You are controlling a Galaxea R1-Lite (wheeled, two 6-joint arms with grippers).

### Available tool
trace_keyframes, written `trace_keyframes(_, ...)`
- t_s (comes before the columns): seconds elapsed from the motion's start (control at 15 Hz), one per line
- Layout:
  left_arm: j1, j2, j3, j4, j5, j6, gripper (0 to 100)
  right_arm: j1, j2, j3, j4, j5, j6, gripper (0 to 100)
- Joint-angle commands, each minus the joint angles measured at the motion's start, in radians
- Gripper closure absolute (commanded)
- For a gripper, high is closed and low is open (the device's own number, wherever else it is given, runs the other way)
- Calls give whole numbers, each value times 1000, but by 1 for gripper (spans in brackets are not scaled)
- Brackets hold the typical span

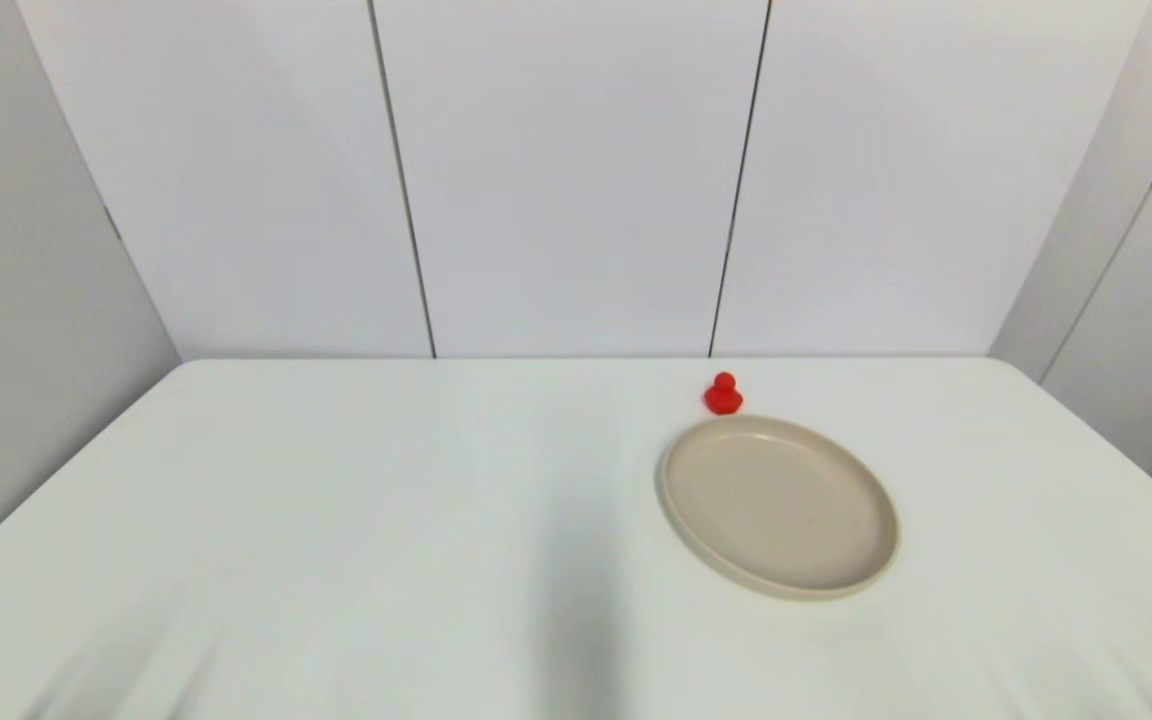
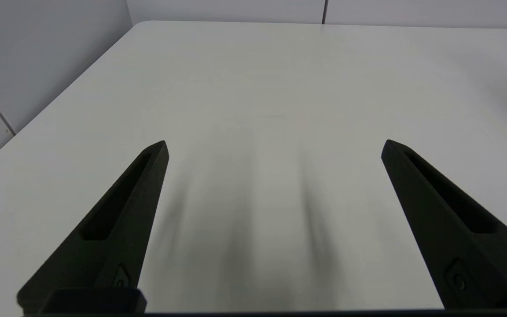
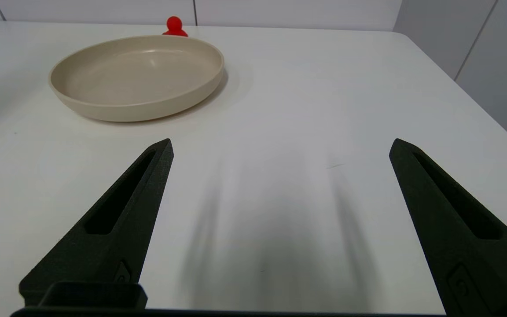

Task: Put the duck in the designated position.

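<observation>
The duck (image 1: 723, 395) is sitting upright on the white bench (image 1: 336, 520), toward the far edge and right of centre, just beyond the far rim of the beige plate (image 1: 696, 545). From the head view the duck appears to be standing just beside that rim; whether it is actually touching the plate cannot be told. In the right wrist view the duck (image 3: 174, 26) is peeking over the plate's far rim (image 3: 104, 110), with only its round head and the top of its body showing. The plate is lying flat on the bench with nothing in it.

Neither arm is showing in the head view. The left gripper (image 2: 274, 147) is hovering low over a bare stretch of the bench (image 2: 253, 79) on the left side, well apart from the duck and the plate, and its two black fingers (image 2: 121, 211) are standing wide apart with nothing between them. The right gripper (image 3: 280, 145) is hanging over the near right part of the bench (image 3: 324, 88), on the near side of the plate, and its fingers (image 3: 121, 211) are likewise spread wide and holding nothing. Soft shadows are falling on the bench beneath both pairs of fingers.
</observation>
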Motion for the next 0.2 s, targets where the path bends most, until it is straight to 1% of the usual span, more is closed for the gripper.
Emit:
trace_keyframes(0.07,0,1,0,0,0,0,0,0,1,0,-1,2,1,0)
trace_keyframes(0.2,0,1,0,0,0,0,0,0,1,0,-1,2,-1,0)
